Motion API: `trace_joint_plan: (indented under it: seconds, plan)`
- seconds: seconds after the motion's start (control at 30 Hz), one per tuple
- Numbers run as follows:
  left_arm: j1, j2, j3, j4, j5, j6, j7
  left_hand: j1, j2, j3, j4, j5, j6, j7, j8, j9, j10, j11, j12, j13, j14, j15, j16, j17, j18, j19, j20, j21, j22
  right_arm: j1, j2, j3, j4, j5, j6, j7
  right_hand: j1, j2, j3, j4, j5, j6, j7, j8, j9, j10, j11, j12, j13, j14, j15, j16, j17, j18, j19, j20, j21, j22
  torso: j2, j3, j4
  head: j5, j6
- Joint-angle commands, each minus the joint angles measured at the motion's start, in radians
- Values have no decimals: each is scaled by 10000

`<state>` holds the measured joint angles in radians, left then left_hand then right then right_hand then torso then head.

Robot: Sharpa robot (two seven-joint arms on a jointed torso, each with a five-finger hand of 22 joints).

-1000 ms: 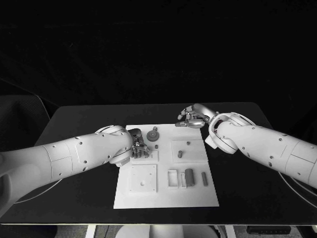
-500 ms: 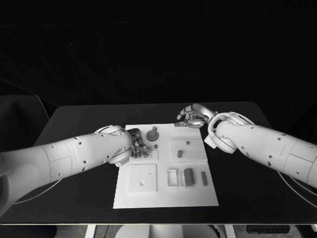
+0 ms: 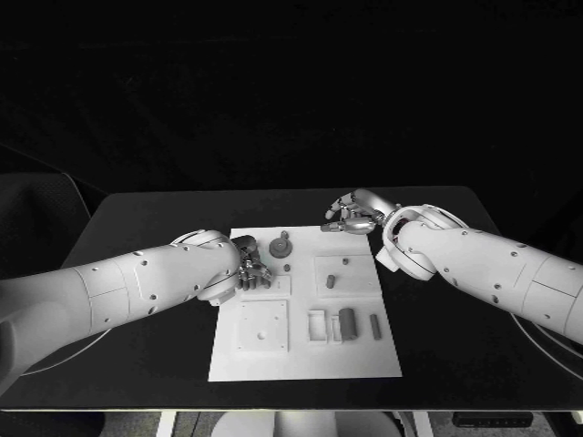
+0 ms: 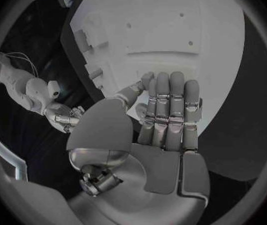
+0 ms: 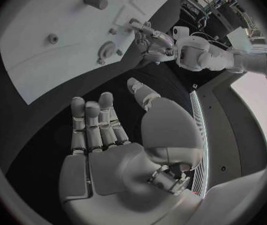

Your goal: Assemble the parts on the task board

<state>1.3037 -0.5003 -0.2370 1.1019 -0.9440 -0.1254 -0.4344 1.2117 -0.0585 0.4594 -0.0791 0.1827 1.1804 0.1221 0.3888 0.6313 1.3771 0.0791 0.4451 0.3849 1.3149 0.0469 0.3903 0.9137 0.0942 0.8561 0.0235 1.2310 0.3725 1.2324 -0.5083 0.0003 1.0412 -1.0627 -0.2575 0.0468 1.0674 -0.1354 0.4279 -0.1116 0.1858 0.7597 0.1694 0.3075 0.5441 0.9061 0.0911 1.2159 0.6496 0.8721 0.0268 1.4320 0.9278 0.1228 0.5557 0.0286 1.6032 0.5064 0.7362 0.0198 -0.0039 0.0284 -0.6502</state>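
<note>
The white task board (image 3: 305,360) lies in the middle of the black table. My left hand (image 3: 250,265) hovers over its far left part, fingers straight and side by side (image 4: 170,110), holding nothing, tips close to the board (image 4: 171,30). Just right of this hand stands a round knobbed part (image 3: 281,246) with a small peg (image 3: 291,269) beside it. My right hand (image 3: 351,217) sits past the board's far right corner over the table, flat and empty (image 5: 108,135). A dark cylinder (image 3: 348,322) and a slim pin (image 3: 377,329) lie on the board's near right part.
A raised square plate (image 3: 344,287) on the board's right carries a short peg (image 3: 332,281). Another square plate (image 3: 261,339) sits near left. Black table (image 3: 148,228) surrounds the board on all sides.
</note>
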Motion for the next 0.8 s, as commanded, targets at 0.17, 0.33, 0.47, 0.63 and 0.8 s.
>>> trace_joint_plan:
  seconds: [0.17,0.33,0.47,0.63,0.8]
  plan:
    - [-13,2,0,-12,-344,98,101,548,471,517,-464,31,16,-69,68,17,79,-147,8,6,72,15,61,12,446,93,-7,60,17,-1,10,4,9,-13,168,29,-34,80,-70,23,-27,-82,11,5,-8,-49,30,-32,-17,-63,4,-65,-18,-59,-43,-9,-51,-10,2,-2,-1,27,-18]
    - [-27,25,1,-12,-344,102,129,548,469,520,-465,31,16,-69,68,18,79,-147,7,5,72,15,61,13,446,93,-7,61,17,-1,14,4,-1,-13,170,31,-41,82,-73,27,-27,-84,11,6,-9,-50,31,-32,-18,-64,5,-65,-19,-60,-44,-9,-51,-10,6,7,-18,27,-25]
    - [-40,42,1,-35,-341,75,180,549,468,522,-465,31,16,-69,68,18,80,-146,6,5,72,15,60,15,446,93,-7,61,17,-1,10,4,-4,-13,176,28,-45,84,-76,30,-27,-85,11,6,-9,-51,32,-32,-19,-65,6,-65,-19,-60,-44,-9,-51,-11,6,11,-12,25,-32]
    - [-48,67,1,-58,-339,127,197,549,465,525,-465,31,14,-69,66,18,79,-146,4,4,71,15,59,17,446,92,-6,61,16,-1,11,4,2,-13,213,14,-52,86,-80,35,-27,-86,11,7,-9,-51,32,-32,-19,-65,7,-66,-20,-61,-44,-8,-52,-11,-2,16,-1,26,-41]
    - [-55,98,1,-56,-330,48,185,540,404,539,-472,26,-43,-53,29,8,45,-132,-27,-9,45,25,39,31,442,73,-2,54,11,-1,13,4,-6,-11,220,20,-57,88,-82,38,-27,-86,11,7,-9,-52,33,-32,-20,-66,8,-66,-21,-62,-44,-8,-52,-12,2,19,-9,26,-44]
